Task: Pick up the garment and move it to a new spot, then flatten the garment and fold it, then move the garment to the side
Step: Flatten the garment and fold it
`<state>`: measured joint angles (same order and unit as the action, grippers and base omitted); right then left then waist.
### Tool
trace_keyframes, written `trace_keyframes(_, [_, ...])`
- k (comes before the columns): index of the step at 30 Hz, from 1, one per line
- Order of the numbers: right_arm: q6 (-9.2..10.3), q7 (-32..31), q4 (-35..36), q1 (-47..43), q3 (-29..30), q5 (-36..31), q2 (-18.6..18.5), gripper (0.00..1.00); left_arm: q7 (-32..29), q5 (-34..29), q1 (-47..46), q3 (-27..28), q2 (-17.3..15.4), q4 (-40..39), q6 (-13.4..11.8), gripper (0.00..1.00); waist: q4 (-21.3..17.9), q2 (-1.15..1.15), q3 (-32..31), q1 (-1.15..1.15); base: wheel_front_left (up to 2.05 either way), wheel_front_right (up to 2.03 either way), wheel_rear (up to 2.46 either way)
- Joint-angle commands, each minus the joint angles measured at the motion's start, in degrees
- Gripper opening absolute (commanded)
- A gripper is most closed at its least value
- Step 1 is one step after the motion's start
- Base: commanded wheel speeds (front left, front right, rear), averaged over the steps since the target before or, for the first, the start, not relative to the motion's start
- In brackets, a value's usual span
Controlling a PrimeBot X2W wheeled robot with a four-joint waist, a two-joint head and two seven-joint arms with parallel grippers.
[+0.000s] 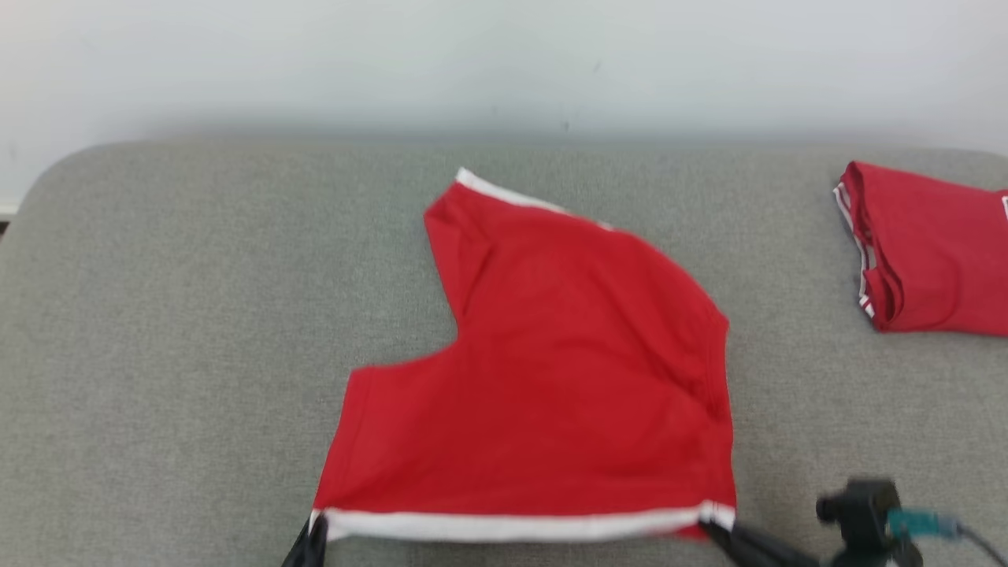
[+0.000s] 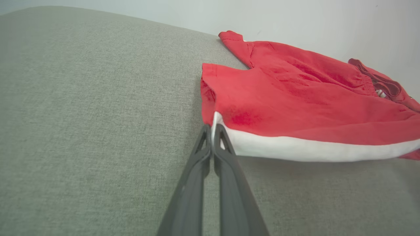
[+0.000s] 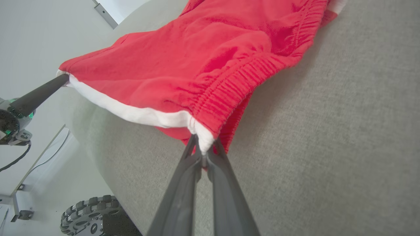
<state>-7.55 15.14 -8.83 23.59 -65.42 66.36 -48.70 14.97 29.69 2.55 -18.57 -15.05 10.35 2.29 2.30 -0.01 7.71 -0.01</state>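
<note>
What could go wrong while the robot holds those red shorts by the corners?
1. The left pincer and the right pincer each nip just a corner of the white band on the shorts, so a tug might pull the cloth free.
2. The shorts lie crooked and rumpled, so a fold now could trap wrinkles.
3. A folded red garment sits on the right; sliding the shorts that way might bump it.

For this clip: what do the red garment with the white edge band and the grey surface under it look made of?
Red garment with white edge band: soft matte knit, likely cotton or a blend; it drapes, and its gathered elastic waistband puckers. Grey surface: coarse woven upholstery fabric, matte; fine weave grain shows.
</note>
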Motion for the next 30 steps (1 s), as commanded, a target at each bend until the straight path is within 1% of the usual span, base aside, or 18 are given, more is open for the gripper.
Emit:
trace_keyframes(1, [0.16, 0.0, 0.2, -3.1, 0.5, -1.2, 0.3, 0.00, 0.2, -1.5, 2.0, 1.4, 0.4, 0.6, 0.6, 0.00, 0.3, 0.01, -2.1, 0.01, 0.00, 0.00, 0.00])
trace_keyframes(3, [0.16, 0.0, 0.6, -5.9, 1.3, -2.1, 0.5, 0.00, 0.2, -3.0, 3.5, 3.4, 1.0, 0.6, 0.8, 0.00, 0.2, 0.01, -2.8, 0.01, 0.00, 0.00, 0.00])
trace_keyframes(5, [0.16, 0.0, 0.8, -9.5, 1.7, -4.0, 0.3, 0.00, 0.2, -4.3, 5.4, 6.1, 1.3, 1.0, 1.6, 0.00, 0.1, 0.01, -3.6, 0.01, 0.00, 0.00, 0.00])
trace_keyframes(9, [0.16, 0.0, 1.8, -13.3, 3.2, -4.7, 0.7, 0.00, 0.2, -6.2, 6.7, 7.8, 1.6, 1.2, 2.6, 0.00, -0.2, 0.01, -3.8, 0.01, 0.00, 0.00, 0.00])
trace_keyframes(16, [0.16, 0.0, 2.9, -14.8, 4.7, -6.0, 1.7, 0.00, 0.2, -8.2, 7.1, 9.3, 3.6, 0.7, 3.6, 0.00, -0.9, 0.01, -3.1, 0.01, 0.00, 0.00, 0.00])
trace_keyframes(20, [0.16, 0.0, 4.1, -13.0, 6.5, -6.4, 2.3, 0.00, 0.2, -9.5, 5.5, 10.2, 4.1, -0.6, 4.1, 0.00, -1.5, 0.01, -2.6, 0.01, 0.00, 0.00, 0.00])
trace_keyframes(24, [0.16, 0.0, 5.6, -10.6, 8.8, -5.7, 1.8, 0.00, 0.2, -10.7, 2.4, 10.7, 3.1, -2.8, 4.5, 0.00, -2.1, 0.01, -1.9, 0.01, 0.00, 0.00, 0.00])
trace_keyframes(27, [0.16, 0.1, 7.1, -7.0, 10.4, -5.2, 0.8, 0.00, 0.0, -11.6, -2.2, 9.9, 0.9, -4.5, 4.7, 0.00, -2.5, 0.01, -1.0, 0.01, 0.00, 0.00, 0.00])
trace_keyframes(30, [0.16, 0.0, 8.5, -1.8, 11.6, -4.5, -0.6, 0.00, -1.7, -11.4, -9.1, 8.6, -2.2, -6.0, 5.0, 0.00, -2.9, 0.01, 0.4, 0.01, 0.00, 0.00, 0.00])
